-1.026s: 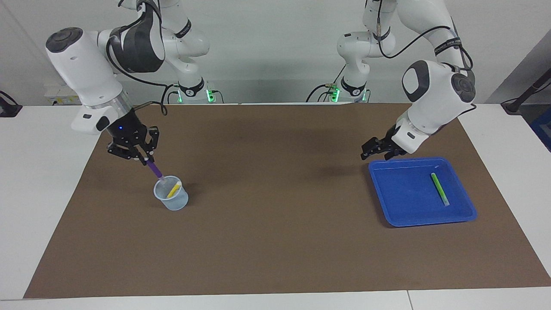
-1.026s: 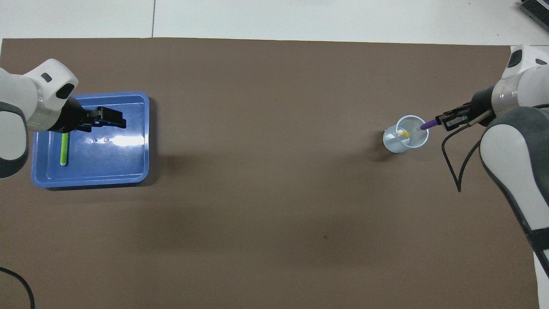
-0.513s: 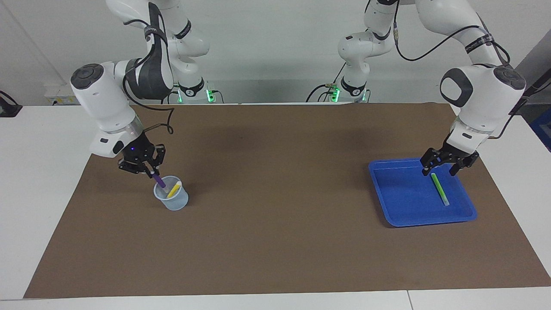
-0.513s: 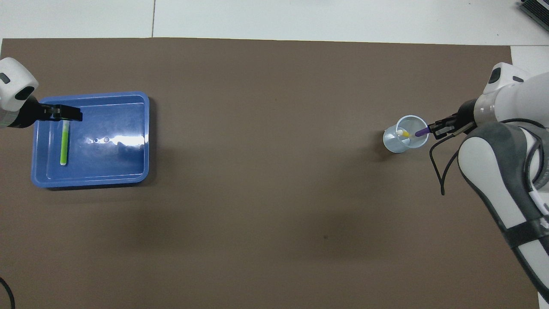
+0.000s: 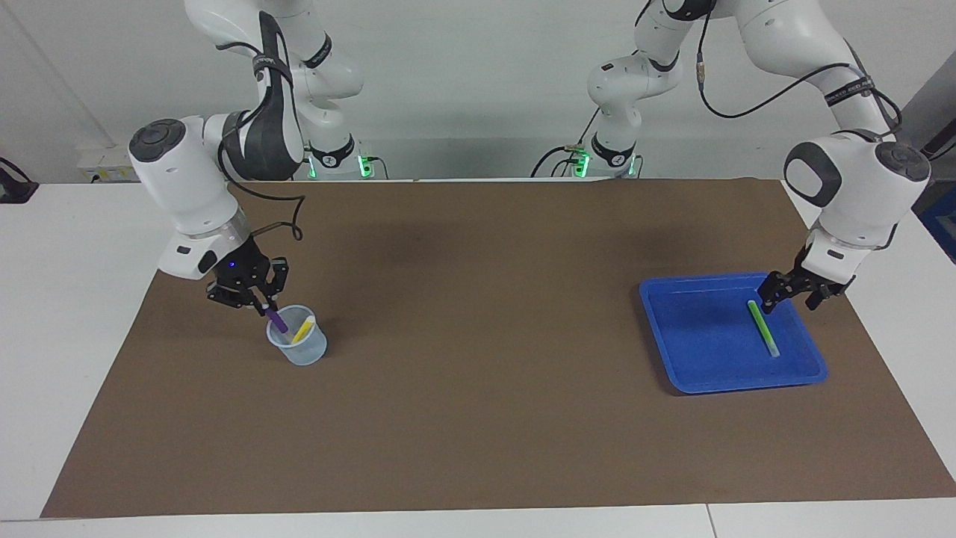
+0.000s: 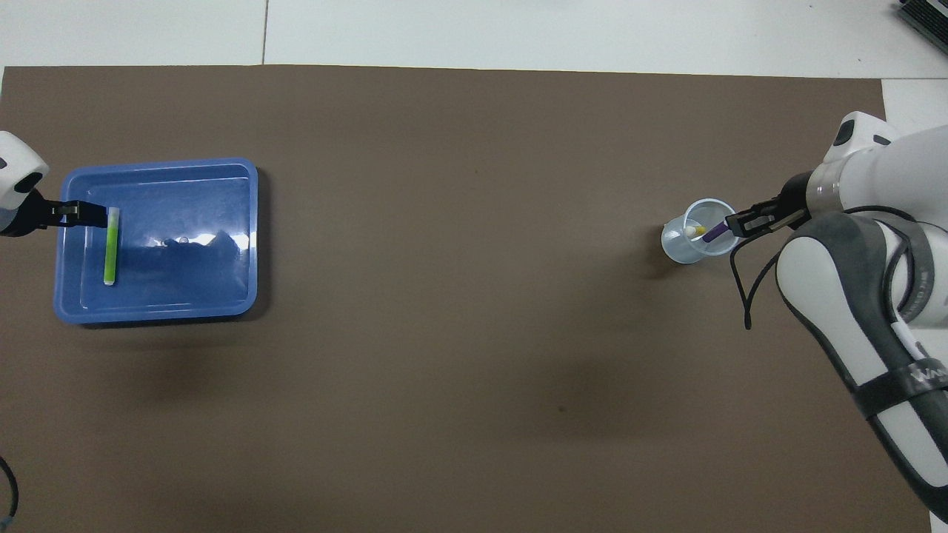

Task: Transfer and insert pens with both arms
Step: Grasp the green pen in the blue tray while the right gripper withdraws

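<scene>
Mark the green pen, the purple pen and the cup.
green pen point(image 5: 762, 327), facing view, mid-shaft, lying in the tray
purple pen point(image 5: 277, 320), facing view, shaft above the rim
cup point(image 5: 306, 356), facing view, outer wall

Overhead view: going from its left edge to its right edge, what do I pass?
Left gripper → green pen in the blue tray → yellow pen → purple pen, both in the cup → right gripper.

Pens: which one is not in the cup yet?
The green pen, lying flat in the blue tray; the yellow pen and purple pen stand in the cup.
</scene>
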`<state>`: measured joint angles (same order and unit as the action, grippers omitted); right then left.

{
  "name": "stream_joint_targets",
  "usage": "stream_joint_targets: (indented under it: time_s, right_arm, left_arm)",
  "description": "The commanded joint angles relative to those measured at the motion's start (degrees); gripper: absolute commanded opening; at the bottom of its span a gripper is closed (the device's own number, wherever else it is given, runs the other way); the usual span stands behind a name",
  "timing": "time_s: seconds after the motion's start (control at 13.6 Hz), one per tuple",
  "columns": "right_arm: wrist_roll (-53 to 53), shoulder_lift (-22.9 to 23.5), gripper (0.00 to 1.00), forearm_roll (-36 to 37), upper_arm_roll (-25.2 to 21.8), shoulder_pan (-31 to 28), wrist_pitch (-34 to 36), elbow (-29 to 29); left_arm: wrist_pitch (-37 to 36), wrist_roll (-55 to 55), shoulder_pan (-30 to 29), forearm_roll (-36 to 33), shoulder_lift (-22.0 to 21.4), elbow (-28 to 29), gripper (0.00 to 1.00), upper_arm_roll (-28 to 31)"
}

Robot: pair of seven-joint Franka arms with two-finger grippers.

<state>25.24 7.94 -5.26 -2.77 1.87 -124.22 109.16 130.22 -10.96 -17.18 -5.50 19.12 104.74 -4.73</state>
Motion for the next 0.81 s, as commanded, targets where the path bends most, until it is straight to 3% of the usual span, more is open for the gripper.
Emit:
stream_joint_targets:
  time_s: [0.0, 0.29, 0.73]
  right_arm:
    - [-1.51, -0.47, 1.0, 1.05, 0.39, -0.47, 0.98, -0.25]
    - [-1.59, -2.66, 1.0, 1.05, 0.31, -1.08, 11.34, -5.52]
    - [-1.68, -11.71, 1.0, 0.96, -0.22, -3.37, 23.21, -6.06]
  left_arm:
    - [3.88, -0.12, 0.04, -1.36, 0.21, 1.86, 0.93, -0.27]
    - [8.73, -0.12, 0.04, -1.36, 2.06, 3.62, 0.89, -0.27]
    - [11.63, -0.99, -0.83, -1.44, 1.71, 6.96, 0.8, -0.27]
